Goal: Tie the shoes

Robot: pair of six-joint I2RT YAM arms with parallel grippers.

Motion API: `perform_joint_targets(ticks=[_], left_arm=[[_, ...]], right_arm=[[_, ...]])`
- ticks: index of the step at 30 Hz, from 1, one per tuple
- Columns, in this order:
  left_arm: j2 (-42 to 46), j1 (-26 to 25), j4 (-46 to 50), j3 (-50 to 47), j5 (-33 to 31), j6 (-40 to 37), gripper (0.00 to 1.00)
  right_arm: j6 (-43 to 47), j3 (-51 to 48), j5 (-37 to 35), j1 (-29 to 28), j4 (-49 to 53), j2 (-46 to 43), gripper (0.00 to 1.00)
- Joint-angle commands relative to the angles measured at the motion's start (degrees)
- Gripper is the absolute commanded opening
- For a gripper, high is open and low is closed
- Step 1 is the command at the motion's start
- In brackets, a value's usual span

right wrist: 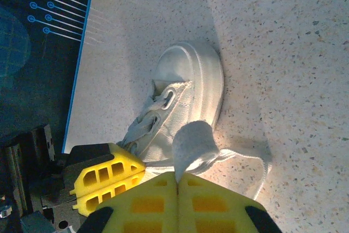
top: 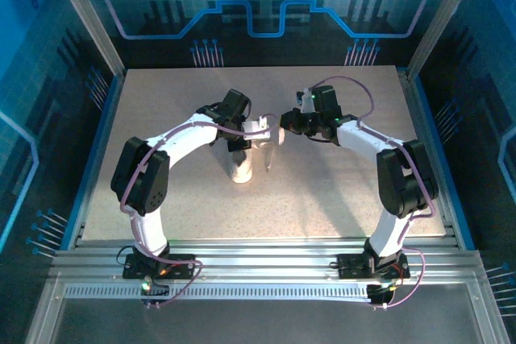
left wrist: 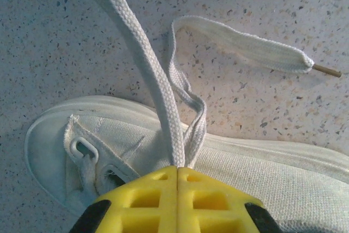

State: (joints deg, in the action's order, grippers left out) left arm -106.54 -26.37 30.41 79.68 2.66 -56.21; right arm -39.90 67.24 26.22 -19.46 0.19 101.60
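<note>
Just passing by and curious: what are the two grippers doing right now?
Left gripper: closed, holding a lace.
Right gripper: closed, holding a lace loop.

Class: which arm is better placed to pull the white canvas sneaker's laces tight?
Likely left: left gripper shut on flat white lace strands over the white canvas sneaker; right gripper pinches one lace fold.

Sneaker [left wrist: 262, 162] off-white canvas, right beneath left gripper [left wrist: 178, 181], which is yellow with black backing; laces [left wrist: 147, 69] white, woven chevron weave; aglet [left wrist: 327, 70] tan. Tabletop [left wrist: 54, 36] pale grey, dark-speckled. Right gripper [right wrist: 177, 177] same yellow. Arms [top: 181, 136] white, black joints; cables [top: 355, 84] purple; enclosure walls [top: 48, 78] blue, circuit-line print
</note>
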Motion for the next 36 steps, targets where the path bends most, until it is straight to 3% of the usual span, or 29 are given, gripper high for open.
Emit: perform_joint_targets(ticks=[1, 6, 14, 20, 26, 31, 36], left_arm=[[1.8, 0.7, -0.5, 2.3, 4.6, 4.5, 0.0], [1.7, 3.1, 0.2, 5.3, 10.1, 10.4, 0.0], [1.4, 5.8, 0.5, 5.6, 15.1, 13.1, 0.0], [-0.1, 6.5, 1.7, 5.5, 14.7, 13.8, 0.0], [0.7, 7.7, 0.0, 4.3, 16.4, 15.9, 0.16], [1.1, 8.4, 0.2, 4.6, 17.8, 15.3, 0.16], [0.4, 8.1, 4.9, 6.0, 19.1, 10.5, 0.27]], right_arm=[[-1.0, 0.9, 2.0, 0.5, -2.5, 0.1, 0.0], [-2.3, 0.2, 3.3, 0.4, -5.5, 0.3, 0.0], [-2.3, 2.2, 2.2, 0.2, -3.0, 2.0, 0.0], [0.6, 5.8, -0.2, 0.1, 1.5, 5.2, 0.0], [2.3, 7.8, -0.9, 0.0, 2.6, 7.0, 0.0], [3.1, 8.5, -0.8, 0.1, 3.3, 8.3, 0.0], [3.0, 8.6, -0.2, 0.0, 3.5, 8.8, 0.0]])
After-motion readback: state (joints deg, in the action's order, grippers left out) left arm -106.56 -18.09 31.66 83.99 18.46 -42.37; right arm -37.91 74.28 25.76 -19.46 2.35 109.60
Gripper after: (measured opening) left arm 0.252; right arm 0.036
